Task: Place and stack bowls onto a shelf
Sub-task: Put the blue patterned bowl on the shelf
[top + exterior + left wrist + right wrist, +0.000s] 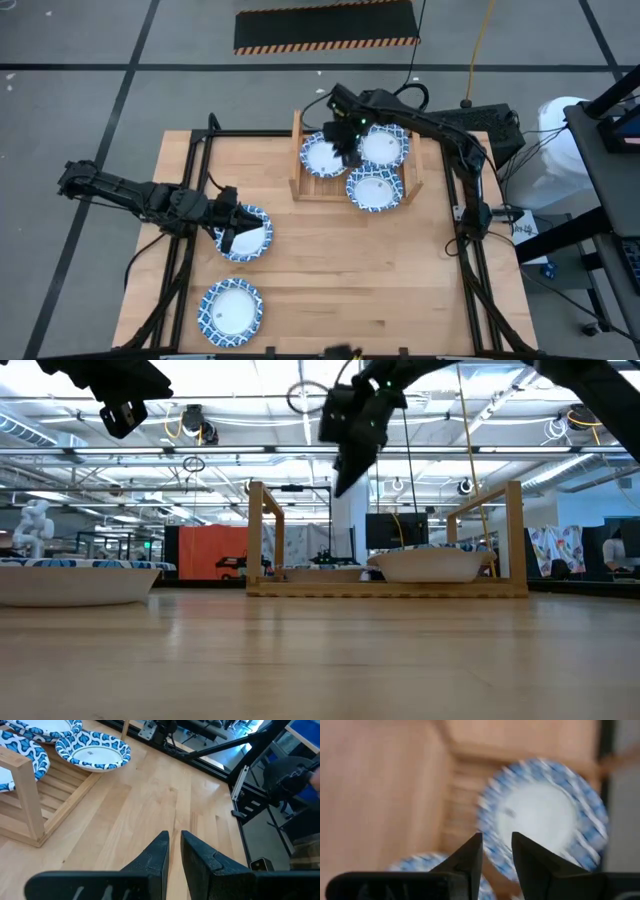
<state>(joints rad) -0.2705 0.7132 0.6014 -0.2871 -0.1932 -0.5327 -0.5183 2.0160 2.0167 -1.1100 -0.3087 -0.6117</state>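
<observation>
The right gripper hangs above the shelf, its fingers a narrow gap apart with nothing between them. Three bowls sit at the shelf: one on the left, one on the right, one at its front edge. The left gripper hovers over another bowl on the bench; its fingers are slightly parted and empty. A fifth bowl lies nearer the front. Only the low view shows both grippers clear above the bench.
</observation>
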